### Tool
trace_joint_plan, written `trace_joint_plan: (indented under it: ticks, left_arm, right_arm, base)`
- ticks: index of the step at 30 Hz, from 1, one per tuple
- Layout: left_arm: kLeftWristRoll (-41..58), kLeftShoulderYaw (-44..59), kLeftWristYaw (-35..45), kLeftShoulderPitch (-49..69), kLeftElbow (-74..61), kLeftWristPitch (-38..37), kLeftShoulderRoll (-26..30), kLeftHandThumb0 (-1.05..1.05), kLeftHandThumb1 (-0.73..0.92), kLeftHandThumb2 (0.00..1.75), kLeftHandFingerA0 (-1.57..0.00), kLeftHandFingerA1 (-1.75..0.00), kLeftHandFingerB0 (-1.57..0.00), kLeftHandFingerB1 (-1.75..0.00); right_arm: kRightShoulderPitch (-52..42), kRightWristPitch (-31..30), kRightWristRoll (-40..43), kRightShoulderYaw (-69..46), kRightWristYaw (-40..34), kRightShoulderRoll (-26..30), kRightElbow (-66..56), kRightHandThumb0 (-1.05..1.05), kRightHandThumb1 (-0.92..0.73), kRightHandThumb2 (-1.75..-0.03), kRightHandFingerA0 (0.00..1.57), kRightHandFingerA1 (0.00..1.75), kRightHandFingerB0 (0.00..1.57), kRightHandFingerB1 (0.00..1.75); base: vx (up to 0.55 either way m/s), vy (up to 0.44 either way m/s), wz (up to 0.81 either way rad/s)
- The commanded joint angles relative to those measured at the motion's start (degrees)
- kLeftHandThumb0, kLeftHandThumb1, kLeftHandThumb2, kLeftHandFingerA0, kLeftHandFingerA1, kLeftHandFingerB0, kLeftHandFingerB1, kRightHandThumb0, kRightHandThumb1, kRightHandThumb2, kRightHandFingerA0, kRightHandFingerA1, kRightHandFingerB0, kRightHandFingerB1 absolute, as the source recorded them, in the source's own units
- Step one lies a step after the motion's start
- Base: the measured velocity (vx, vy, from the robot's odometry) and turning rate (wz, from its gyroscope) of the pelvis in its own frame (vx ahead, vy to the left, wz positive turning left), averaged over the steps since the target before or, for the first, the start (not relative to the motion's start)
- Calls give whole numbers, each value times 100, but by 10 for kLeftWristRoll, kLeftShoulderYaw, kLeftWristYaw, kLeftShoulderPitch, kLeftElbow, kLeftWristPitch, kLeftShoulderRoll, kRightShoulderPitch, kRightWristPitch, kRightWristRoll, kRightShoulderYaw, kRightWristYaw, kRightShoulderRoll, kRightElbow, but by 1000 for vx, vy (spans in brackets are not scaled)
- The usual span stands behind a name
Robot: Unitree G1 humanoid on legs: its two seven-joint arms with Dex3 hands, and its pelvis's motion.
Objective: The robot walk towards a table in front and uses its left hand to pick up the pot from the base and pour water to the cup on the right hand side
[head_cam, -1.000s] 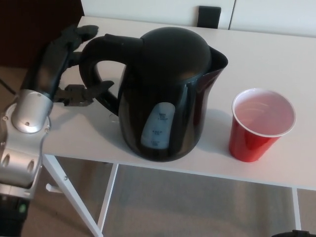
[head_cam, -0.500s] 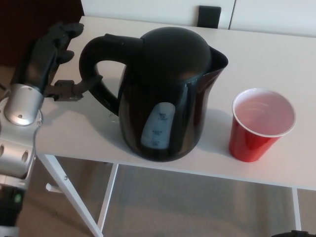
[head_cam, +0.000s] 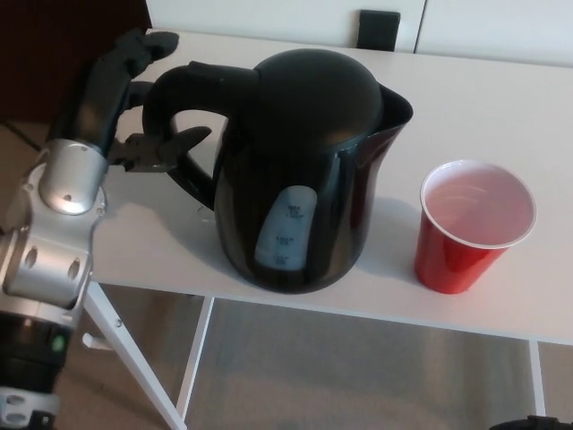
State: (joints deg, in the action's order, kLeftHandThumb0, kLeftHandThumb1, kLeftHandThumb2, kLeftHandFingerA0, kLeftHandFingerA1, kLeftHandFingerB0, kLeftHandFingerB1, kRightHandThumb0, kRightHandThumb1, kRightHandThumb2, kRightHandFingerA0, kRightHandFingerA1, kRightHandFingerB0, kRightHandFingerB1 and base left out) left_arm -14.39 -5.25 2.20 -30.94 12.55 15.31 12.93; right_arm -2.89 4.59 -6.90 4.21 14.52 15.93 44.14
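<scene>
A black electric kettle (head_cam: 309, 170) stands on the white table (head_cam: 501, 98), spout to the right and loop handle (head_cam: 175, 116) to the left, with a pale water gauge on its front. My left hand (head_cam: 125, 98) is open just left of the handle. Its upper fingers (head_cam: 143, 47) reach over the handle's top and its thumb (head_cam: 175, 143) pokes into the loop; nothing is gripped. A red plastic cup (head_cam: 473, 226) with a white inside stands upright to the kettle's right, apart from it. A bit of my right hand shows at the bottom right corner.
The table's front edge runs just below the kettle and cup, with white legs and a crossbar (head_cam: 192, 367) over grey carpet. A dark rectangular object (head_cam: 380, 29) sits at the table's far edge. A dark panel fills the upper left corner.
My left hand drew back left from the handle half a second ago, then came right again. Its thumb is now inside the handle loop. Kettle and cup have not moved.
</scene>
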Motion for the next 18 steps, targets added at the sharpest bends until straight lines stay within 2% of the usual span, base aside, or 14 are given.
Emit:
trace_joint_plan:
  ticks: [1, 10, 11, 14, 15, 16, 17, 18]
  left_arm:
    - [-20, -14, -21, -25, 27, -20, -7, -50, 41, 66, -40, -46, -29, -40]
    - [-20, -31, -30, -61, 82, -38, -31, -54, 41, 69, -41, -47, -30, -41]
    - [-32, -41, -40, -69, 97, -37, -37, -44, 49, 55, -49, -40, -36, -33]
    - [-32, -45, -47, -76, 115, -45, -41, -42, 50, 55, -52, -40, -37, -33]
    - [-32, -53, -37, -95, 150, -42, -45, -27, 74, 62, -100, -53, -38, -34]
    - [-31, -57, -27, -111, 175, -37, -46, -25, 79, 65, -118, -61, -41, -35]
    - [-29, -59, -19, -121, 189, -35, -44, -25, 79, 65, -118, -61, -41, -35]
    - [-20, -56, -11, -134, 211, -36, -46, -13, 75, 62, -108, -83, -58, -40]
  right_arm:
    - [-2, -6, 2, -4, 3, 8, -12, -35, -64, -58, 69, 51, 50, 45]
    - [2, -15, -8, 4, 1, 11, -25, -34, -64, -58, 70, 50, 49, 44]
    - [1, -12, -8, 4, -1, 10, -27, -34, -64, -58, 71, 52, 48, 44]
    - [2, -16, -8, 4, 0, 10, -28, -33, -64, -58, 72, 53, 48, 44]
    - [-2, -16, -7, 3, -1, 9, -30, -34, -63, -58, 72, 53, 49, 44]
    - [-3, -16, -7, 4, -2, 8, -31, -35, -64, -59, 71, 52, 49, 44]
    - [-3, -16, -8, 5, -2, 7, -31, -35, -64, -59, 71, 52, 49, 44]
    - [-3, -13, -8, 5, -2, 8, -31, -35, -64, -59, 72, 53, 50, 45]
  base:
    - [0, 0, 0]
    - [0, 0, 0]
    - [0, 0, 0]
    - [0, 0, 0]
    - [0, 0, 0]
    - [0, 0, 0]
    - [0, 0, 0]
    - [0, 0, 0]
